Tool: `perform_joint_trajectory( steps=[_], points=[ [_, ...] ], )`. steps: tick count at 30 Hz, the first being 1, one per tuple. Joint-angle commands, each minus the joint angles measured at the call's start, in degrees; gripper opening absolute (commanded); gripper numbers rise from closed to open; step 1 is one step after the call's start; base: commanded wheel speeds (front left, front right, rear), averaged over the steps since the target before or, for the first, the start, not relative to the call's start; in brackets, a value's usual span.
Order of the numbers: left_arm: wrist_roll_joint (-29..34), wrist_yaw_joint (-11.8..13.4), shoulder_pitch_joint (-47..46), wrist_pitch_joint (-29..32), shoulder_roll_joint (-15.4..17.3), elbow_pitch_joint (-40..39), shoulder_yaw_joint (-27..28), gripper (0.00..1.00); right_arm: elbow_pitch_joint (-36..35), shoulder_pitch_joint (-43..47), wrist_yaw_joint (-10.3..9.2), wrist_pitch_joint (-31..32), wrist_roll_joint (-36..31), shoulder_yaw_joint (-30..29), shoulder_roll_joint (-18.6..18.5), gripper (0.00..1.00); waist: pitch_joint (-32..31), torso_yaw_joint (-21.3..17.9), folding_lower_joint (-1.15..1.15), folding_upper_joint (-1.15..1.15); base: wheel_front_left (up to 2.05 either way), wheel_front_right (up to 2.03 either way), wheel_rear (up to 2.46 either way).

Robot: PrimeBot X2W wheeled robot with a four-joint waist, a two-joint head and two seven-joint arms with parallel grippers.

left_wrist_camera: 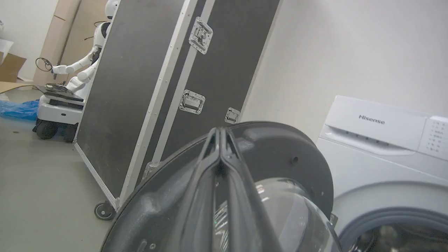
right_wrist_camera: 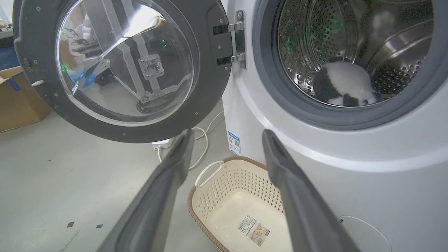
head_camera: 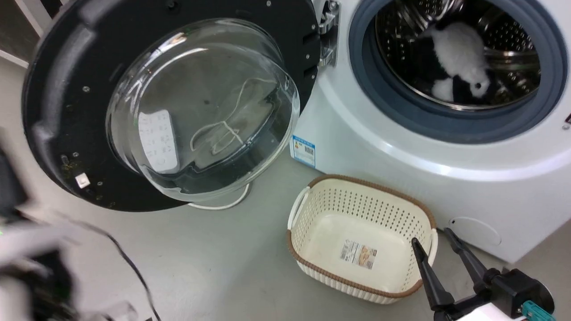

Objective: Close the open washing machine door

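Door (head_camera: 200, 111) hangs wide open beside the machine (head_camera: 401, 147). Left wrist view shows the left tool (left_wrist_camera: 220, 131) pinched shut, empty, perhaps close to the door; head view blurs it. Right tool (right_wrist_camera: 226, 133) gapes, empty.

— What blocks the lower middle?
— A cream perforated plastic basket (head_camera: 357, 203), just before the big white washing machine (head_camera: 401, 165).
— And upper left?
— The black-rimmed round glass door (head_camera: 58, 111) hangs open, with bare grey floor (head_camera: 214, 258) beneath.

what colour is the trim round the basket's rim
Brown, woven-looking, on the cream basket; the head view shows it best.
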Motion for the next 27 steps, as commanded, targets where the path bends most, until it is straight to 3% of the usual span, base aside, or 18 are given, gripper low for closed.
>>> perform_joint_trajectory(
  steps=[1,5,10,14,18,27],
  points=[
    [-2.1,0.2,-2.4,0.5,0.7,0.5,1.5,0.00,-0.4,0.5,-0.03,-0.3,0.6,0.0,-0.6,1.00,1.0,-0.6,0.00,0.00,0.00,0.00,0.00],
    [-11.2,2.7,-10.9,7.8,5.6,6.4,8.5,0.00,-1.3,-0.2,-0.03,-0.3,1.0,0.6,-1.7,1.00,3.1,-2.2,0.00,0.00,0.00,0.00,0.00],
    [-18.1,6.3,-19.7,17.2,12.1,16.4,13.1,0.00,-2.1,-0.9,-0.03,0.1,1.4,1.3,-3.2,1.00,5.5,-4.4,0.00,0.00,0.00,0.00,0.00],
    [-29.1,11.4,-27.0,25.9,12.9,24.5,19.4,0.00,-2.7,-1.7,-0.03,0.2,2.0,1.4,-4.2,1.00,7.0,-6.2,0.00,0.00,0.00,0.00,0.00],
    [-32.7,15.5,-27.9,32.7,18.4,32.2,23.4,0.00,-3.1,-2.5,-0.03,0.2,2.8,1.5,-5.5,1.00,8.7,-8.3,0.00,0.00,0.00,0.00,0.00],
    [-34.7,15.9,-25.4,42.6,19.2,35.2,20.5,0.00,-2.9,-2.5,-0.03,0.1,3.4,1.5,-6.4,1.00,9.0,-8.6,0.00,0.00,0.00,0.00,0.00]
  ],
)
